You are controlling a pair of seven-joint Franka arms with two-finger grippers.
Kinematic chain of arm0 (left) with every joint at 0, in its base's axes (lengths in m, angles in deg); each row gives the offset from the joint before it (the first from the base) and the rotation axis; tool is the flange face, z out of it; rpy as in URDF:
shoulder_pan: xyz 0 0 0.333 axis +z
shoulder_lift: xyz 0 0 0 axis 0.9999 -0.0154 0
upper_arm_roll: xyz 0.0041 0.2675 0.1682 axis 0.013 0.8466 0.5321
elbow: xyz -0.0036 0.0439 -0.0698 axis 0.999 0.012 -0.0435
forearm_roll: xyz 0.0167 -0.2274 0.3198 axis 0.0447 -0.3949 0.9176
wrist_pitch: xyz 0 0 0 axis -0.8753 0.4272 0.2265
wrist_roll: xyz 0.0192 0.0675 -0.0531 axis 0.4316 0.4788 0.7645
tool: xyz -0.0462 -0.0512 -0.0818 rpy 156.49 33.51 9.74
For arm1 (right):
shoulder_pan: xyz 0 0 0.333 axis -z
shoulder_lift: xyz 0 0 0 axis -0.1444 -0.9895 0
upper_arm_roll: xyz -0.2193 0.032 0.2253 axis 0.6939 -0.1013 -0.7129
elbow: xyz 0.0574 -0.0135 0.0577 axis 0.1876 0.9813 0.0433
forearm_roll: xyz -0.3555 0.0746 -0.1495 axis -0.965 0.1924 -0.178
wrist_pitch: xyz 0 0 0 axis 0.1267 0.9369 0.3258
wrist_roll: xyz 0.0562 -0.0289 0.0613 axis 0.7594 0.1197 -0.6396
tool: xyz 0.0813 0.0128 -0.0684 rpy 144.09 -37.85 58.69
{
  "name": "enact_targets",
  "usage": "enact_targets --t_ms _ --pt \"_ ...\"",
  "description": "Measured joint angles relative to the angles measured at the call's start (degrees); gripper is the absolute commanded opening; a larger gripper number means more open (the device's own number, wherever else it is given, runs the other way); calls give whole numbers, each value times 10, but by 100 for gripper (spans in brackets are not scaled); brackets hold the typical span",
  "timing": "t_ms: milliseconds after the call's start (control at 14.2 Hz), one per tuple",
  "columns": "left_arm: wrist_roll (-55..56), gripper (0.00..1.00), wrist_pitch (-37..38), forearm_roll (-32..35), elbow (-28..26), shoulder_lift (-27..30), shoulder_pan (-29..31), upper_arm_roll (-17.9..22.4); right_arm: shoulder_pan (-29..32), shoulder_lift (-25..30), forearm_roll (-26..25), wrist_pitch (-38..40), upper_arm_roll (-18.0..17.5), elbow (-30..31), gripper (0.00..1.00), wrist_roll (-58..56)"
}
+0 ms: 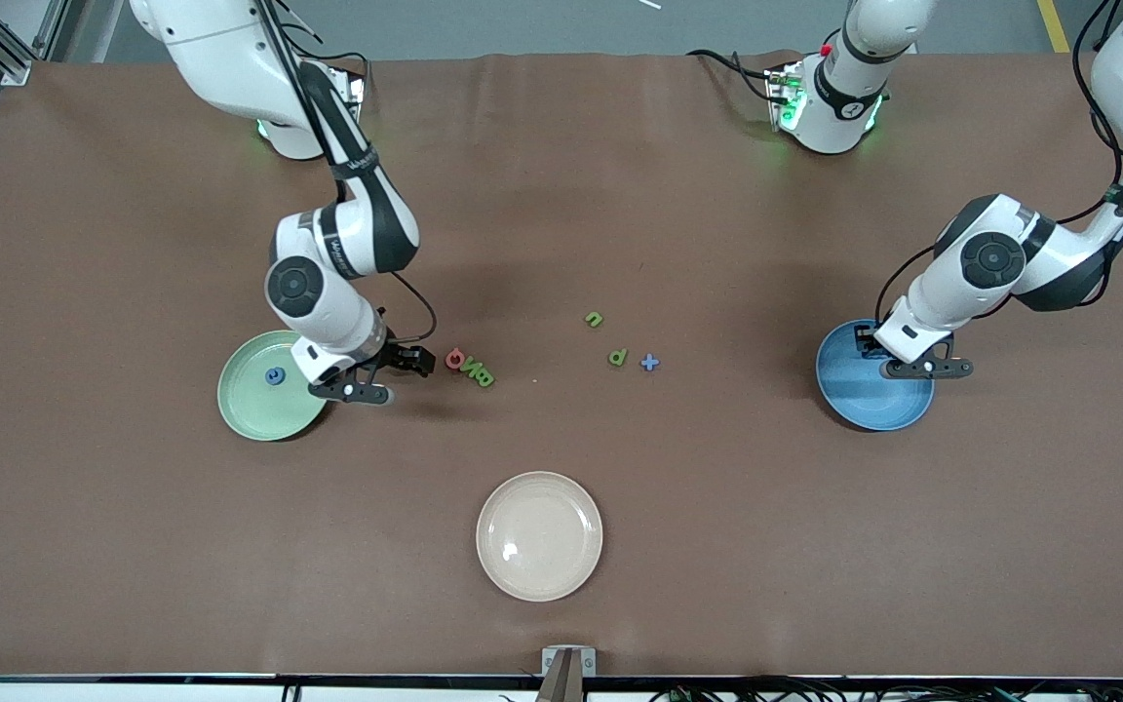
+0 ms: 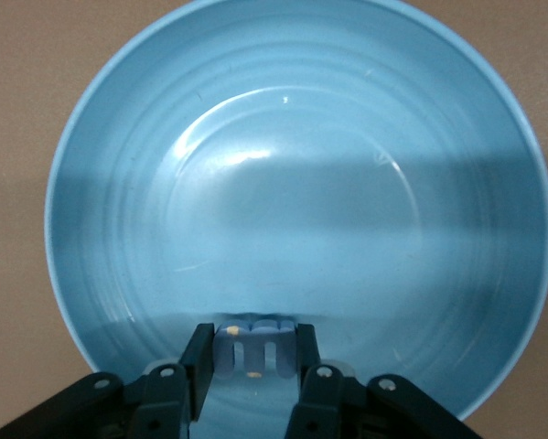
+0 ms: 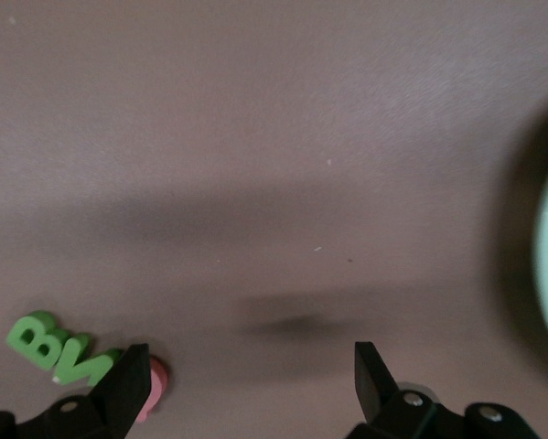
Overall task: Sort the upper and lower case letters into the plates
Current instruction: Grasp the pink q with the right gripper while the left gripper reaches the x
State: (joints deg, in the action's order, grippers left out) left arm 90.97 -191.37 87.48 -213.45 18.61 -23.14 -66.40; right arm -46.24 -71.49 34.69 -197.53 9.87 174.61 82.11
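Observation:
My left gripper (image 2: 252, 340) is shut on a small blue letter (image 2: 252, 351) shaped like an m, held over the blue plate (image 2: 283, 174); in the front view the left gripper (image 1: 922, 369) is above that blue plate (image 1: 859, 405). My right gripper (image 1: 394, 377) is open with nothing between its fingers, low over the table between the mint green plate (image 1: 250, 405) and a pink-red letter (image 1: 453, 359). In the right wrist view the pink-red letter (image 3: 153, 389) lies partly behind one finger (image 3: 127, 375), with two green letters (image 3: 59, 352) beside it. A blue letter (image 1: 275, 375) lies in the mint plate.
A green n (image 1: 594, 318), a green p (image 1: 617, 357) and a blue cross (image 1: 650, 362) lie mid-table. Two green letters (image 1: 477, 371) lie near the pink-red one. A cream-beige plate (image 1: 539, 575) sits nearer the front camera. The brown cloth (image 1: 766, 536) covers the table.

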Motion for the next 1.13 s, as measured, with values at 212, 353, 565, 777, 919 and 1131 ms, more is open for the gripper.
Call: enact_targets --t_ms 212,353,565,777,919,1131 --pt "0 13 0 0 0 0 0 0 -11 -28 0 -35 1 -1 98 17" --pt "0 14 0 0 0 0 -2 2 -15 -40 0 -49 1 -1 98 28" --pt "0 37 -5 0 0 -2 -14 19 -33 -44 0 -52 1 -2 98 64" --pt "0 98 -7 0 1 -2 -16 21 -59 -49 0 -58 2 -3 98 103" --pt "1 100 -7 0 2 -2 -16 20 -71 -49 0 -58 2 -3 98 124" --pt "39 100 10 -7 4 -2 -14 -17 -84 -49 0 -58 2 -4 98 150"
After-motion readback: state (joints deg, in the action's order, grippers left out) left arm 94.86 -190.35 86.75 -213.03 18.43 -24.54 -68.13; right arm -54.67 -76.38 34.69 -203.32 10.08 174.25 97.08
